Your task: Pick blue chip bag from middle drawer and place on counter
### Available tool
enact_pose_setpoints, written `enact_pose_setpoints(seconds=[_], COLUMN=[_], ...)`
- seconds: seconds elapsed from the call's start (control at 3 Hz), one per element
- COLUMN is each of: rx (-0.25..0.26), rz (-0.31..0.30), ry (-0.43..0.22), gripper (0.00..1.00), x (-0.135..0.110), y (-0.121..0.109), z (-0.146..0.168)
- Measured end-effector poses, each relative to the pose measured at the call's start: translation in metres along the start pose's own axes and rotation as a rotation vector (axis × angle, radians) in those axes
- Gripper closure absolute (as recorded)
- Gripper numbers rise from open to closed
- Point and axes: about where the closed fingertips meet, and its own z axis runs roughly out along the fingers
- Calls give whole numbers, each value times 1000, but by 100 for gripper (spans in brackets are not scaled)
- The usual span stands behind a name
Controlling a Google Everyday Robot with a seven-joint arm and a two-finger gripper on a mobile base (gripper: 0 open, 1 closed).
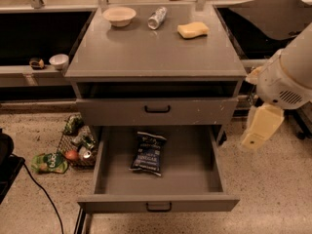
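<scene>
The blue chip bag [148,152] lies flat in the open middle drawer [158,203], left of its middle, lettering up. The drawer is pulled fully out below the shut upper drawer front [157,110]. The counter [156,52] is the grey cabinet top above. My gripper [258,129] hangs from the white arm [287,77] at the right, beside the cabinet's right edge, above the floor and outside the drawer. It holds nothing that I can see.
On the counter's far edge stand a white bowl [119,15], a lying can [157,17] and a yellow sponge [192,30]. A wire basket with litter [78,143] sits on the floor at the left. Side shelves flank the cabinet.
</scene>
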Motion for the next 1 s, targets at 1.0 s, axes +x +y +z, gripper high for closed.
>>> enact_pose_setpoints(seconds=[1.0], rx=[-175], rz=[18], ry=[-122], gripper=[0], x=[-22], y=[37], z=[164])
